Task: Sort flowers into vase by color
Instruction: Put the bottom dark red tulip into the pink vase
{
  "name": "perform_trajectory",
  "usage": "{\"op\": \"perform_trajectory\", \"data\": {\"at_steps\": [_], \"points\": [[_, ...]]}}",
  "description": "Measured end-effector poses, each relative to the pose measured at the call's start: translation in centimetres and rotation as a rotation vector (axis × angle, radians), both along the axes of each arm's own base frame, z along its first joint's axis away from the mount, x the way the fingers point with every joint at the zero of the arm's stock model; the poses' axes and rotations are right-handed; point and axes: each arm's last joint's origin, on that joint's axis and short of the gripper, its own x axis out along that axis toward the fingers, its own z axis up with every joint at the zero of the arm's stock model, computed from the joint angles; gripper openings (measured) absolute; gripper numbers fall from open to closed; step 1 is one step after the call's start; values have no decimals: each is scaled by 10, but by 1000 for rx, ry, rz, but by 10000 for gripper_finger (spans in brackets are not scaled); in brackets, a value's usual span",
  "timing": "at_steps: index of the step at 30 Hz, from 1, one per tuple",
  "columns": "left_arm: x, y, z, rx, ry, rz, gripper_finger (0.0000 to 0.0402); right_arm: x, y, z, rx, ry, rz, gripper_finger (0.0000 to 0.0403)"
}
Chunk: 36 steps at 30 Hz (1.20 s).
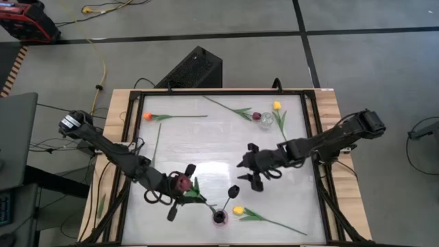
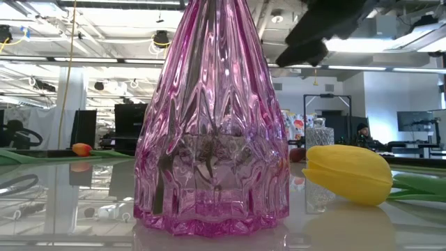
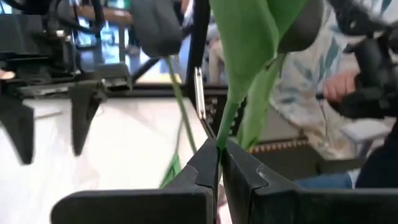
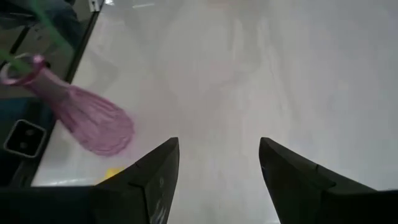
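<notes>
My left gripper [image 1: 191, 195] [image 3: 219, 148] is near the table's near edge, shut on a tulip with a dark red head [image 1: 182, 182]. Just to its right stands the pink glass vase [image 1: 219, 217] [image 2: 209, 118]. A near-black tulip [image 1: 233, 191] [image 3: 155, 25] stands in it by its stem. My right gripper [image 1: 248, 170] [image 4: 217, 149] hangs open over the table's middle and touches nothing. A yellow tulip [image 1: 238, 210] [image 2: 348, 174] lies on the table beside the vase. An orange tulip [image 1: 147, 116] [image 2: 82, 149] lies at the far left. My left gripper pinches the dark red tulip's green stem [image 3: 220, 134] between its two shut fingers, just below the leaves [image 3: 249, 56]. The fingers come level from the table's left and lie across the stem. The flower is lifted, its leaves and head rising above the fingers. The stem below them [image 1: 208, 204] slants toward the vase mouth.
A small clear vase [image 1: 265, 121] at the far right has a yellow tulip [image 1: 277, 106] and a dark red head [image 1: 256, 116] by it. A loose green stem [image 1: 226, 106] lies on the table's left side. A black frame [image 1: 206, 91] borders the table. People show beyond the table.
</notes>
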Motion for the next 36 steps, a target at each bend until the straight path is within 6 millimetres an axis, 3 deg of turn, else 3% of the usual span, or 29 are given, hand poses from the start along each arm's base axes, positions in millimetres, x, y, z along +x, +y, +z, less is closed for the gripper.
{"op": "perform_trajectory", "data": {"at_steps": [5,9,19,36], "points": [[0,-7,25,-6,-1,-20,0,-8,22,-1,3,5,28,248],[-1,-10,32,-17,9,-36,0,-13,36,-4,3,18,28,248],[1,-17,27,-28,17,-91,0,-26,62,-4,0,7,41,248],[6,-24,23,23,-26,-148,0,-32,75,-2,34,-23,17,248]]}}
